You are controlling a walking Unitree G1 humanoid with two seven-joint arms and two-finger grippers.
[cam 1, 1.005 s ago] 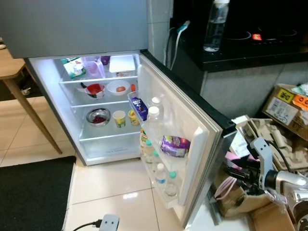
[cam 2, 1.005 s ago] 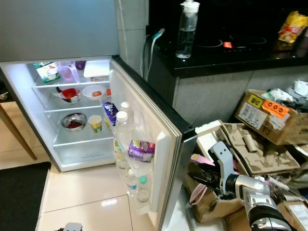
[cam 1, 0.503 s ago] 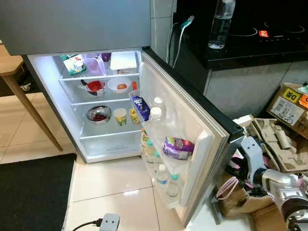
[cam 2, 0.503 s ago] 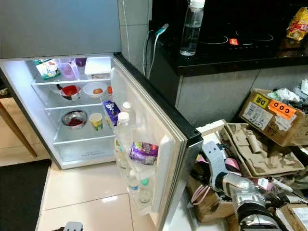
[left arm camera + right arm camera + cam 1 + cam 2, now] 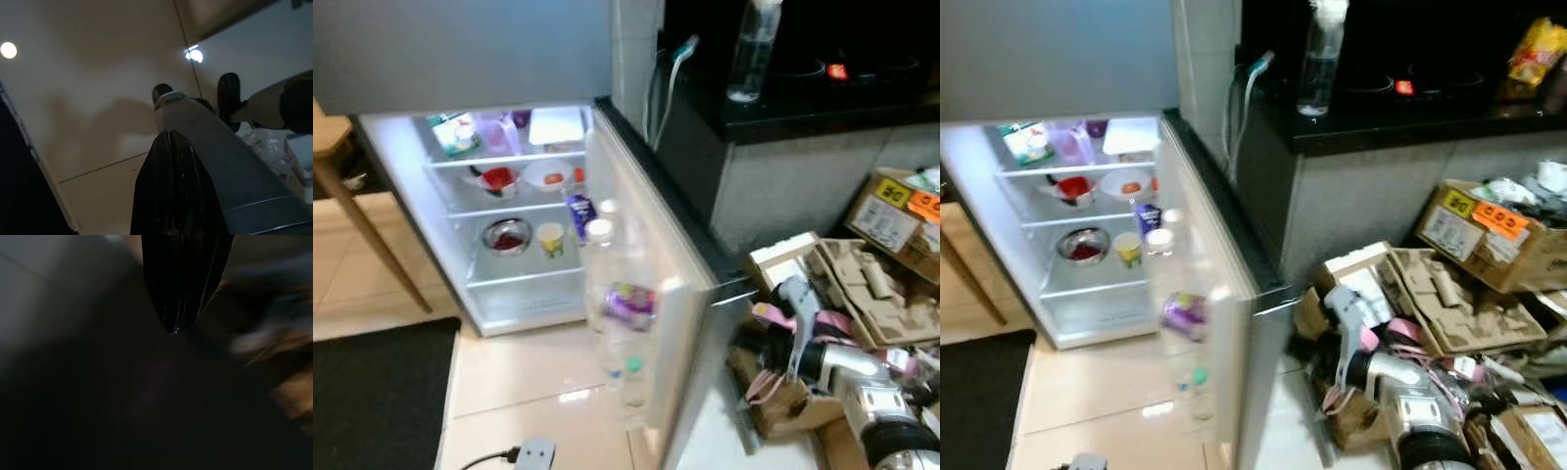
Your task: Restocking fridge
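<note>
one right gripper [image 5: 1304,345], fingers pressed together and empty, sits just behind the fridge door [image 5: 1234,323].

You are looking at glossy cream floor tiles [image 5: 538,382] that are mirroring the light, beside a matt black mat [image 5: 372,392]. The fridge door [image 5: 651,294] is showing smooth white plastic inside, holding clear plastic bottles [image 5: 607,255]. A steel bowl [image 5: 506,235] is gleaming on a shelf. Rough brown cardboard boxes [image 5: 1479,235] are lying beside the glossy black surface [image 5: 822,88].
</note>
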